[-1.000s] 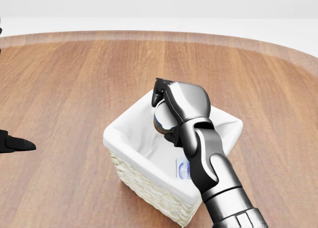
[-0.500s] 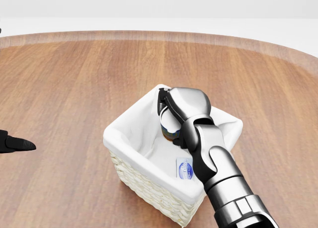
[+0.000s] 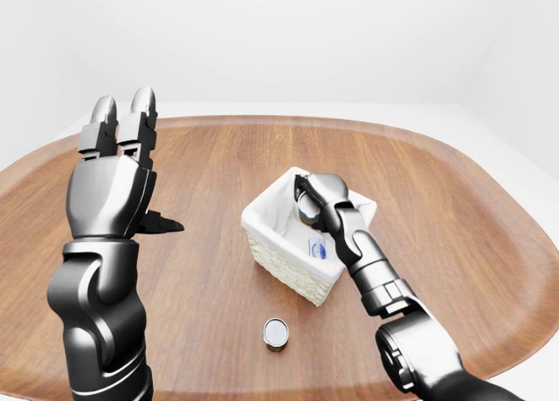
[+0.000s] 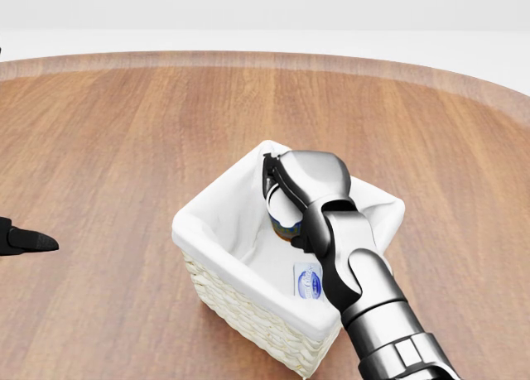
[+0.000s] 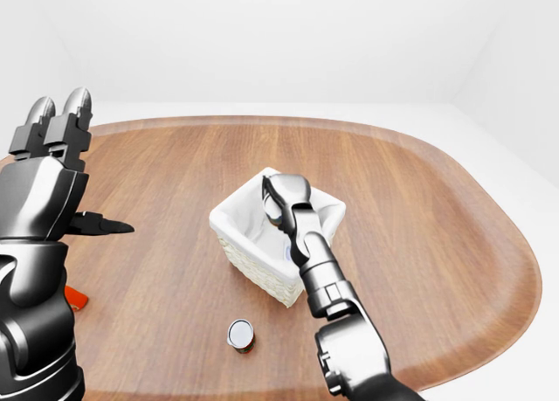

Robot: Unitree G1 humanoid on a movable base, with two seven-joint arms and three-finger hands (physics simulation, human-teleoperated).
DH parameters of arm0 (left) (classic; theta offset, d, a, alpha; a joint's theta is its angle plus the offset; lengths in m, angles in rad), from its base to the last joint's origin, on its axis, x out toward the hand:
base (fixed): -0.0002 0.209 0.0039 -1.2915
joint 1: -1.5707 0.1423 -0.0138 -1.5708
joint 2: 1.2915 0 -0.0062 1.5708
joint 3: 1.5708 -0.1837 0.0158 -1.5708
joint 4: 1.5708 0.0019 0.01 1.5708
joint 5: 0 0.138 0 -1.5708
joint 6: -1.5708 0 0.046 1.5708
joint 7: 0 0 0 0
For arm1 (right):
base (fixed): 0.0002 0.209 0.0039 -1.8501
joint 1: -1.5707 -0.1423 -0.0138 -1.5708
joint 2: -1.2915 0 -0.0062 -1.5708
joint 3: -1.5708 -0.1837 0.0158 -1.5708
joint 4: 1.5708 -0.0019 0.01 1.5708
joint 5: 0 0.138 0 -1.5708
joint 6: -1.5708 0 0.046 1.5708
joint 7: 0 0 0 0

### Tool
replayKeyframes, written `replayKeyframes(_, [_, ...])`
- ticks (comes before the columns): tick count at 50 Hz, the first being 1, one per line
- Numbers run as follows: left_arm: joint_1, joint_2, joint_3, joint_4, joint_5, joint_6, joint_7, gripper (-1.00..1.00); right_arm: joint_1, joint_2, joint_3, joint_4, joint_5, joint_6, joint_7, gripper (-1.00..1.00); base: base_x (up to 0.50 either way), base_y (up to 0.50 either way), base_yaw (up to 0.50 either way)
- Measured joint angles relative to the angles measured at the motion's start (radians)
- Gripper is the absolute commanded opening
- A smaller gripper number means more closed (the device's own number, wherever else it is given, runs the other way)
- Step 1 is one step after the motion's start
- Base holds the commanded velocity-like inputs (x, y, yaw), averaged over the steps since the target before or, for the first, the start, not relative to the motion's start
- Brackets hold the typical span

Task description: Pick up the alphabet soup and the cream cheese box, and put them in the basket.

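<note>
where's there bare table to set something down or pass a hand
Wide bare wood on the table to the view's right of the basket, and above it toward the top rim. The basket is crowded: the right hand holds the soup can inside, beside the cream cheese box. A small can stands below; the raised left hand fills the left.

The basket (image 4: 217, 217) sits on the surface (image 4: 124, 148), near the middle of the head view. Inside it, the alphabet soup (image 4: 284, 217) lies toward the top and the cream cheese box (image 4: 307, 281) toward the lower right. In the left-eye view, 1 can (image 3: 276, 334) stands on the surface below the basket.
</note>
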Motion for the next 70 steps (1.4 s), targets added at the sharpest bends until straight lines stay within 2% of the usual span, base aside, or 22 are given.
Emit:
replayKeyframes(14, [0.000,0.001,0.001,0.000,-0.001,0.000,0.001,1.00,0.053,0.010,0.003,-0.086,-0.052,0.000,0.035,-1.00,0.00,0.00,0.00])
replayKeyframes(15, [0.001,0.001,0.001,0.000,-0.001,0.000,0.001,1.00,0.057,0.011,0.002,-0.091,-0.054,0.000,0.037,-0.69,0.00,0.00,0.00])
replayKeyframes(16, [0.001,0.001,0.001,0.000,-0.001,0.000,0.001,1.00,0.061,0.011,0.002,-0.098,-0.053,0.000,0.037,0.08,0.00,0.00,0.00])
replayKeyframes(17, [0.001,0.001,0.001,0.000,-0.001,0.000,0.001,1.00,0.065,0.011,0.003,-0.105,-0.052,0.000,0.039,1.00,0.00,0.00,0.00])
replayKeyframes(26, [0.000,0.000,0.000,-0.004,0.002,0.000,-0.003,1.00,0.093,0.012,0.004,-0.172,-0.062,0.000,0.057,1.00,0.00,0.00,0.00])
replayKeyframes(52, [0.002,-0.001,0.000,0.002,0.000,0.000,0.003,1.00,0.127,0.019,-0.011,-0.418,-0.175,0.000,0.206,1.00,0.00,0.00,0.00])
replayKeyframes(70, [-0.001,-0.001,-0.001,-0.006,0.005,0.000,-0.007,1.00,0.075,0.016,-0.033,-0.514,-0.149,0.000,0.172,1.00,0.00,0.00,0.00])
